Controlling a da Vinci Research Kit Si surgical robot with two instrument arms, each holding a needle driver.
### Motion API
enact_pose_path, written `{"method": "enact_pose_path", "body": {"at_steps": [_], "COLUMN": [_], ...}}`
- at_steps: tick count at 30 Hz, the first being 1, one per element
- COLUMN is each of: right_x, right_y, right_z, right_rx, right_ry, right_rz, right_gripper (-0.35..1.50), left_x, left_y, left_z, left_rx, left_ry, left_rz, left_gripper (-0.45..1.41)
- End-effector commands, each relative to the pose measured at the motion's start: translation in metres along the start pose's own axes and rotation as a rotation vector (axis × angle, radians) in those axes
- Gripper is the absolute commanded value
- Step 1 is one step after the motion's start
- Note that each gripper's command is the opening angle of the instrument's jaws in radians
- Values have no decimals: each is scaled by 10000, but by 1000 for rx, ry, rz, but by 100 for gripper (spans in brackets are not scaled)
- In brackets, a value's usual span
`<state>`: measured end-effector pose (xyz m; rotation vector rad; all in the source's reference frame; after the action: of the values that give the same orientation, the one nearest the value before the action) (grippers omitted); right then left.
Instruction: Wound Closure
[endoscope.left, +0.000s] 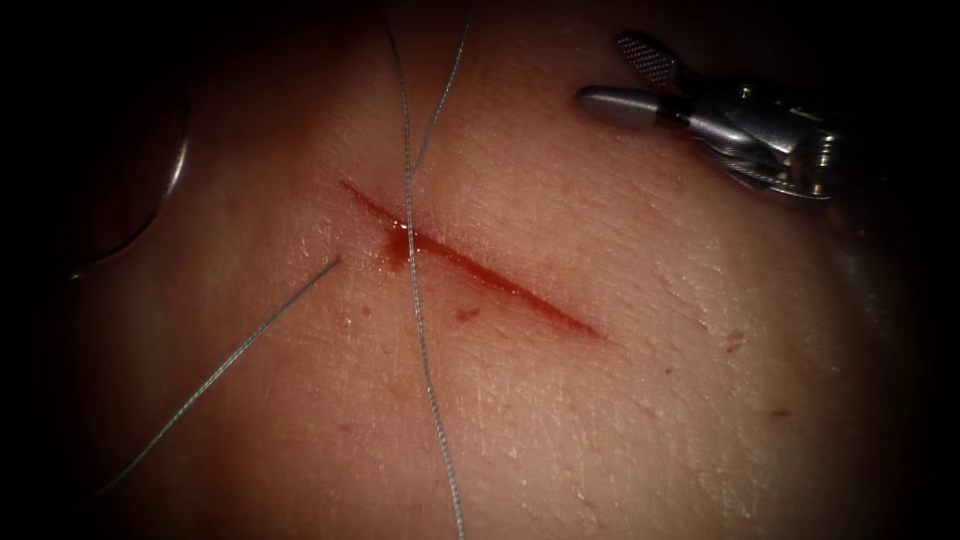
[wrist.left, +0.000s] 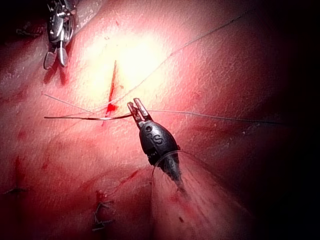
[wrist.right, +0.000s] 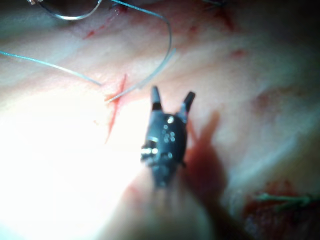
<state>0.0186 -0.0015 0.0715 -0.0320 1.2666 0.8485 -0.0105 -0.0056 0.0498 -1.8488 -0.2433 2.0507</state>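
The cut runs slantwise across the tissue, with red fluid at its upper part. Thread crosses the cut there, and a second strand enters the skin left of the cut. The curved needle is far to the left, held in my left tool's jaws; it is also seen as needle. My right tool hovers up and right of the cut, jaws open and empty. My left tool has its jaws slightly apart, with thread running past them.
Older stitches sit on the tissue away from this cut, and another stitch lies near the right tool's shaft. Small red marks dot the skin right of the cut.
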Motion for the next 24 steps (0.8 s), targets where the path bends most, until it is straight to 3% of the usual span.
{"method": "enact_pose_path", "body": {"at_steps": [1, 6, 10, 17, 20, 24], "right_x": [-11, -13, -17, -20, -20, -20], "right_y": [19, 54, 61, 57, 55, 56], "right_z": [-27, -53, -55, -49, -54, -62], "right_rx": [-31, -108, -136, -132, -128, -120], "right_ry": [-8, -19, -22, -19, -19, -19], "right_rz": [-5, -11, -17, -19, -19, -20], "right_gripper": [131, 136, 140, 140, 138, 136], "left_x": [14, 68, 94, 78, 60, 40], "left_y": [19, 60, 82, 67, 25, 7], "left_z": [13, 34, 46, 72, 115, 152], "left_rx": [-34, -84, -118, -104, -76, -66], "left_ry": [16, 51, 75, 72, 61, 52], "left_rz": [-5, 13, 15, 25, 29, 32], "left_gripper": [-45, -45, -45, -45, -45, -45]}}
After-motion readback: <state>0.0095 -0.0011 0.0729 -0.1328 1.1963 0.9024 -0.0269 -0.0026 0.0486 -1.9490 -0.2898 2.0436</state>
